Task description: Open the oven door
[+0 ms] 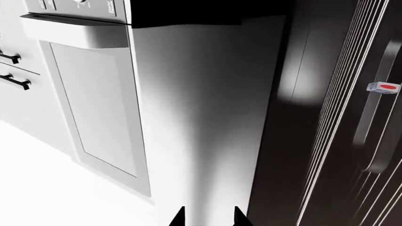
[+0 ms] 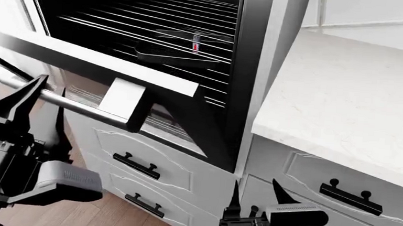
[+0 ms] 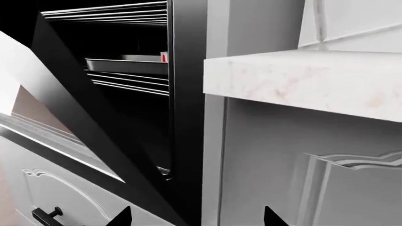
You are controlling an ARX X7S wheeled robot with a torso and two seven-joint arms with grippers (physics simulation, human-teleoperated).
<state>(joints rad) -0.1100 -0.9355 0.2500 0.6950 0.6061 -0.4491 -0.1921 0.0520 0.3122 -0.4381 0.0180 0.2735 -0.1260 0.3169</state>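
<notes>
While the oven door (image 2: 85, 58) hangs partly lowered in front of the racks, the left gripper (image 2: 30, 102) grips its handle bar (image 2: 76, 107). The right gripper (image 2: 256, 192) is spread open near the white drawers (image 2: 149, 167), holding nothing.

A white speckled bench (image 2: 343, 95) is seen right of the oven cavity, its edge also visible in the right wrist view. Wire oven racks (image 2: 158, 26) are seen inside; a shallow tray (image 3: 125, 66) with a small red-marked item (image 2: 196, 43) rests on one.
</notes>
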